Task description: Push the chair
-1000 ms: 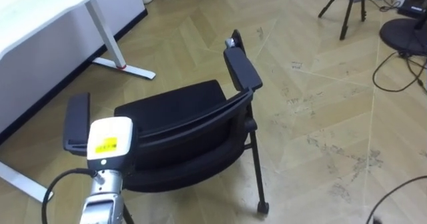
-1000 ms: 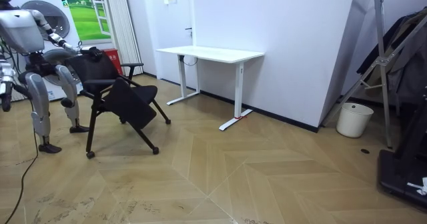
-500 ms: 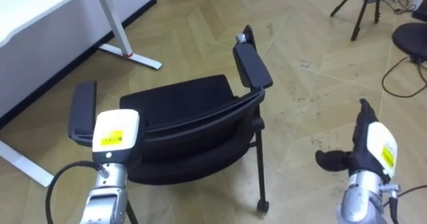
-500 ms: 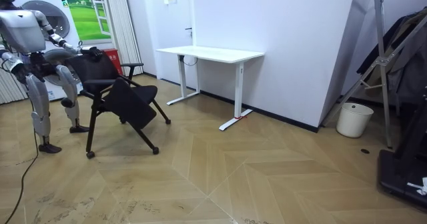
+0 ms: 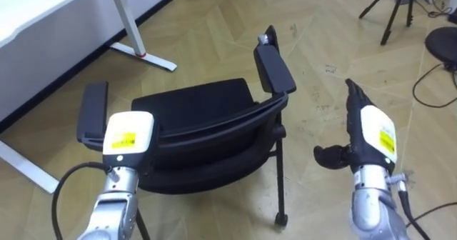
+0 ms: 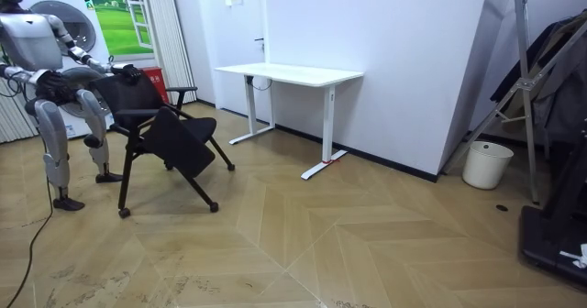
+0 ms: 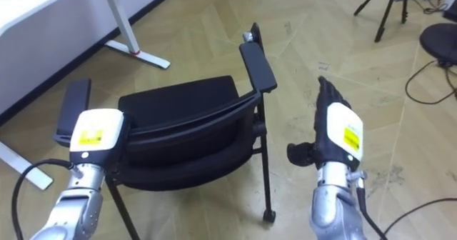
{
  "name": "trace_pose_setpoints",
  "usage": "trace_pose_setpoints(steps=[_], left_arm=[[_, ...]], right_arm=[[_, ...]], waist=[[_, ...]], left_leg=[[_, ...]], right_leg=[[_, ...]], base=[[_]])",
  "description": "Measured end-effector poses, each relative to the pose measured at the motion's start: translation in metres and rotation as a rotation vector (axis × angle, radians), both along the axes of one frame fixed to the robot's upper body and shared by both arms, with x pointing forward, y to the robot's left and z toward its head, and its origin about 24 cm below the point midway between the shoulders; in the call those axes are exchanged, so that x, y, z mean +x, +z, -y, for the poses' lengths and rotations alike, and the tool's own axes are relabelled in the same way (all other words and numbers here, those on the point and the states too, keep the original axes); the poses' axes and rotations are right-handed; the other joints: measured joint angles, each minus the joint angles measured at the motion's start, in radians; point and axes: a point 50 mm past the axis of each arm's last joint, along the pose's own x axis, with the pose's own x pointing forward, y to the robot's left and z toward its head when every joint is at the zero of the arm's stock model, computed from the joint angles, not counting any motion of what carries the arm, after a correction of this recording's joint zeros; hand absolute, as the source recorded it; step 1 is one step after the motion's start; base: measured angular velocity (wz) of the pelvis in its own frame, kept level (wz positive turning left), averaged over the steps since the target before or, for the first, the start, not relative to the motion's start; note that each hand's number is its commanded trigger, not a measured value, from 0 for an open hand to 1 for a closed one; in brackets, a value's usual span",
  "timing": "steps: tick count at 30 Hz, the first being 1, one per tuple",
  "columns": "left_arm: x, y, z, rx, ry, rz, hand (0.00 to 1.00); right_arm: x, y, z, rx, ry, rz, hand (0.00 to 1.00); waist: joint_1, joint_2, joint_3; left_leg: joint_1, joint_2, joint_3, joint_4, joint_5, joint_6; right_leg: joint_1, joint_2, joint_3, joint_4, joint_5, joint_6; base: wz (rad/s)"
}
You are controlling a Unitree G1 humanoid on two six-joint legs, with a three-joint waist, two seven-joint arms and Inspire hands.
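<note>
The chair (image 5: 193, 115) is black throughout: seat, arm pads and frame. The desk (image 5: 43, 15) is white, with a red spot on its foot. The floor (image 5: 214, 33) is pale wood laid in chevrons. The left hand (image 5: 127, 134) and right hand (image 5: 371, 133) have white backs with yellow labels.

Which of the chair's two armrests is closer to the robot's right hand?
The right armrest, on the side away from the white desk; the right hand hovers open beside it, not touching.
</note>
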Motion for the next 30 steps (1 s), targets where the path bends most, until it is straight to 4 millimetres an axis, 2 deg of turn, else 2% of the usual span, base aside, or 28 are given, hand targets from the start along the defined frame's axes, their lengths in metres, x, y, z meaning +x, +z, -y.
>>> trace_pose_setpoints(steps=[6, 13, 22, 23, 30], left_arm=[[0.002, 0.004, 0.001, 0.010, -0.023, 0.015, 1.00], [0.004, 0.005, 0.003, 0.024, -0.039, 0.021, 1.00], [0.007, 0.008, 0.005, 0.028, -0.049, 0.028, 1.00], [0.007, 0.008, 0.006, 0.028, -0.053, 0.029, 1.00], [0.009, 0.010, 0.010, 0.036, -0.086, 0.042, 1.00]], right_arm=[[0.008, 0.008, -0.007, -0.092, 0.070, 0.021, 0.00], [0.008, 0.009, -0.008, -0.198, 0.107, 0.018, 0.00], [0.009, 0.012, -0.013, -0.240, 0.142, 0.023, 0.00], [0.008, 0.010, -0.015, -0.247, 0.162, 0.009, 0.00], [0.006, 0.003, -0.028, -0.306, 0.270, -0.071, 0.00]], waist=[[0.015, -0.011, 0.0009], [0.025, -0.026, -0.0063], [0.030, -0.030, -0.0042], [0.031, -0.036, -0.0006], [0.044, -0.043, 0.0039]], left_leg=[[0.000, 0.000, -0.001, 0.000, 0.000, 0.000], [-0.001, 0.000, -0.007, 0.000, 0.000, 0.000], [-0.010, 0.000, -0.015, 0.001, 0.000, 0.000], [-0.012, 0.000, -0.015, 0.001, 0.000, 0.000], [-0.019, 0.000, -0.024, 0.003, 0.001, 0.001]], right_leg=[[0.000, 0.000, -0.001, 0.001, 0.000, 0.000], [0.002, 0.000, -0.008, 0.001, 0.000, 0.000], [0.005, 0.000, -0.020, 0.002, 0.000, 0.000], [0.005, 0.000, -0.020, 0.002, 0.000, 0.000], [0.003, 0.000, -0.030, 0.002, 0.000, 0.000]], base=[[0.00], [0.01], [0.02], [0.00], [0.03]])
